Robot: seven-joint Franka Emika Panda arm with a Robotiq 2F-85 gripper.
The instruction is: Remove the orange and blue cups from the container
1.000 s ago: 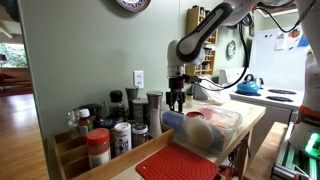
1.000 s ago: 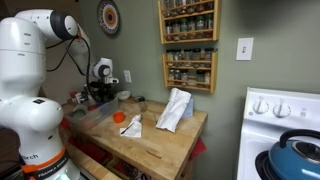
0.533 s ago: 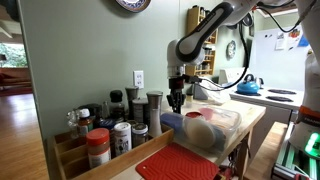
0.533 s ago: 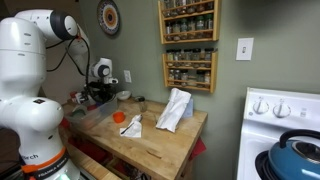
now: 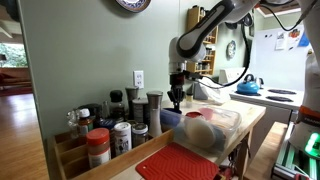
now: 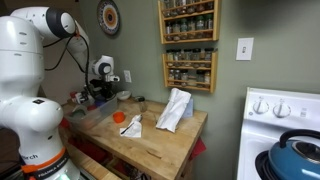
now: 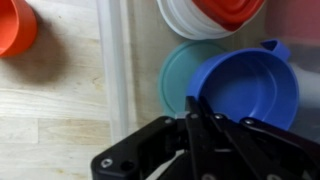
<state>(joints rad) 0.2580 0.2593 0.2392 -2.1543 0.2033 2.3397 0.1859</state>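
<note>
In the wrist view my gripper is shut, its fingers pinching the near rim of the blue cup. The blue cup sits inside the clear container, partly over a teal round dish. The orange cup stands outside the container on the wooden countertop, and shows in an exterior view as the orange cup. In both exterior views the gripper hangs down over the container.
A stack of white bowls with a red bowl on top fills the container's far part. Spice jars and a red mat crowd one end of the counter. A white cloth lies mid-counter, near the stove.
The jaws have closed from open onto the blue cup's rim. The arm has stayed in nearly the same place over the container.
</note>
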